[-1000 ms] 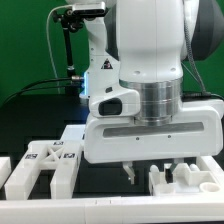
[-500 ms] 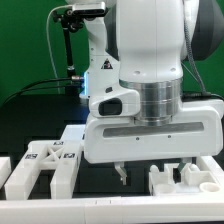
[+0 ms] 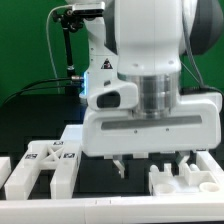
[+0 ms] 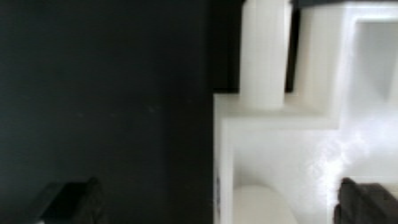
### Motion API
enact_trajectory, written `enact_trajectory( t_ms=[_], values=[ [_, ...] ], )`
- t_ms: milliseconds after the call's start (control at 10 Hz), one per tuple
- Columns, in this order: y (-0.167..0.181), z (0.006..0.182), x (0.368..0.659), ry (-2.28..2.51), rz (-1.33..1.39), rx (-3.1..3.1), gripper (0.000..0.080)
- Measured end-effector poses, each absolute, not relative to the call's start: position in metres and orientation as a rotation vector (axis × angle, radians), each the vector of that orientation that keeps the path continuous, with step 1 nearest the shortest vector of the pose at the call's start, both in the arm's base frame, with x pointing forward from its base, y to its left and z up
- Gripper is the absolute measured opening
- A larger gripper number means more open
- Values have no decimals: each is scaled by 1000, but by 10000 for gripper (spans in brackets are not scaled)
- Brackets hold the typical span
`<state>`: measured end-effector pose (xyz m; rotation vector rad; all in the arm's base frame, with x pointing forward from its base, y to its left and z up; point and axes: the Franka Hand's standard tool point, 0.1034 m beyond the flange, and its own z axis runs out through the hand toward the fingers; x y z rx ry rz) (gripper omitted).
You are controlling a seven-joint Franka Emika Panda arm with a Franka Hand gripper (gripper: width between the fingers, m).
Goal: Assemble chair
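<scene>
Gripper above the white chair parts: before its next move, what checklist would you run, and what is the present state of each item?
1. Jaws open: ok. The gripper stands wide open.
2. Nothing held: ok. No part sits between its jaws.
3. Target under the gripper: ok. In the wrist view the white chair part lies below the gap.
4. Target centred: not ok. The part fills only one side of the gap, and the bare black table fills the other.
5. Jaws clear of the part: cannot tell. Neither view shows the height above it.
6. Tagged chair part out of the way: ok. It lies apart, at the exterior view's left.
</scene>
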<state>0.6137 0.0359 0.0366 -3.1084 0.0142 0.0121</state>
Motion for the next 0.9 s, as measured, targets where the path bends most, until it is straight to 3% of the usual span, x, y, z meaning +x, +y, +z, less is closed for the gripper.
enact_trajectory(
  t_ms=[300, 700, 900],
  values=[
    [36, 71, 592, -21, 91, -3106, 649],
    [43, 69, 582, -29, 391, -3081, 649],
    [52, 63, 541, 25, 672, -3050, 649]
  ],
)
